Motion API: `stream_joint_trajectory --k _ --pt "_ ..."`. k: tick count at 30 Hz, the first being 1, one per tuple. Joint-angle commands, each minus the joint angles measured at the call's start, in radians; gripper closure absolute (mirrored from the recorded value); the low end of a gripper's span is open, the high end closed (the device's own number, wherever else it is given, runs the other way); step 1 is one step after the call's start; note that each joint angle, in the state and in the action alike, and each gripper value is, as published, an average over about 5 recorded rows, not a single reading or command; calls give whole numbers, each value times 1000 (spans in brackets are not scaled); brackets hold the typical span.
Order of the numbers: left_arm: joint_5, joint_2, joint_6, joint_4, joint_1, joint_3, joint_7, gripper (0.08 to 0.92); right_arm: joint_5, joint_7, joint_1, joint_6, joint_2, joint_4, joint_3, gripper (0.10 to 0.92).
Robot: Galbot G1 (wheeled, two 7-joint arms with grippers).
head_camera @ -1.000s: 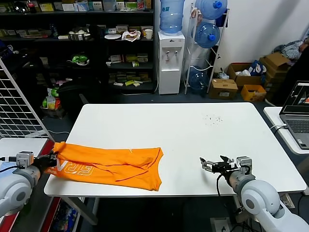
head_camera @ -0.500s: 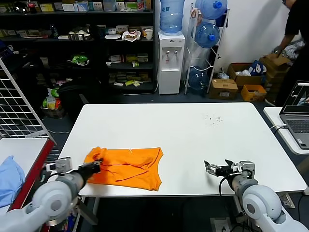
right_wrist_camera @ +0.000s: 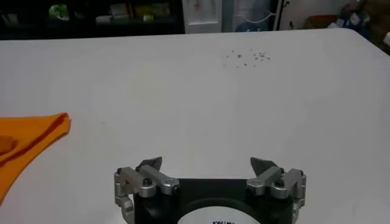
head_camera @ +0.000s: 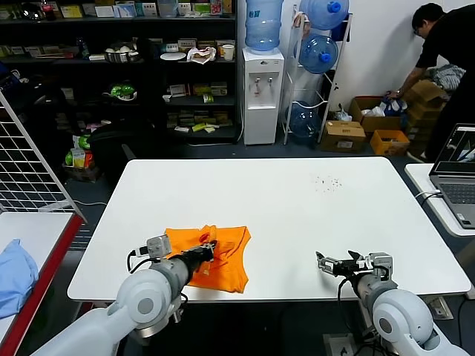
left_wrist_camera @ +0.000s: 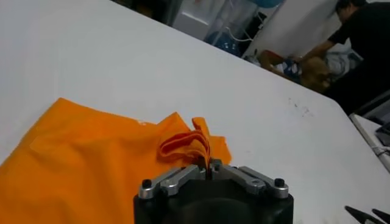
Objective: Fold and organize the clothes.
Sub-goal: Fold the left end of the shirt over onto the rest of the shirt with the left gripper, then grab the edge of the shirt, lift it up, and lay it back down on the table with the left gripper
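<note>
The bright orange T-shirt [head_camera: 223, 256] lies bunched and folded over on itself at the front left of the white table [head_camera: 297, 200]. My left gripper [head_camera: 208, 247] is shut on a gathered fold of the shirt's edge, held just above the rest of the cloth; in the left wrist view the pinched orange fold [left_wrist_camera: 189, 145] rises from between the closed jaws of the gripper [left_wrist_camera: 209, 170]. My right gripper [head_camera: 324, 262] is open and empty over the table's front right edge, far from the shirt. In the right wrist view it [right_wrist_camera: 207, 163] is open, with a shirt corner [right_wrist_camera: 30, 137] far off.
A light blue cloth [head_camera: 15, 271] lies on the side table at far left. A laptop [head_camera: 459, 174] stands at right. A person [head_camera: 438, 44] bends over boxes at the back right. Shelves and a water dispenser [head_camera: 263, 89] stand behind the table.
My left gripper has carried the shirt's left end rightward across the table, folding the long spread shirt over onto its right half. A person has come into view at back right. The right arm barely moved.
</note>
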Motion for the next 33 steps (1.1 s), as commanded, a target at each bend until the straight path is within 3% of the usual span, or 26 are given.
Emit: stream_joint_trajectory --k 1,8,12,16,20,26,29,33 --pt "32 -90 5 41 -67 76 -18 885 -5 -2 -10 1 6 4 4 104" --pt "52 -81 5 33 -56 63 3 864 -6 -3 -13 2 6 5 6 104" --pt "58 -49 7 16 -45 37 17 768 -6 -3 -12 2 7 5 6 104" --pt "94 36 14 7 -6 -21 68 647 -6 -6 -10 3 7 2 2 104" --pt "138 177 23 18 84 -148 198 525 -5 -9 -5 4 5 -1 -2 104" --pt "172 417 -1 140 186 -262 495 335 -5 -17 2 6 1 -11 -7 104" --pt "176 456 -1 207 188 -263 617 248 -6 -20 8 7 2 -16 -13 104" --pt "186 439 12 259 176 -235 688 134 -6 -21 12 7 5 -17 -17 104"
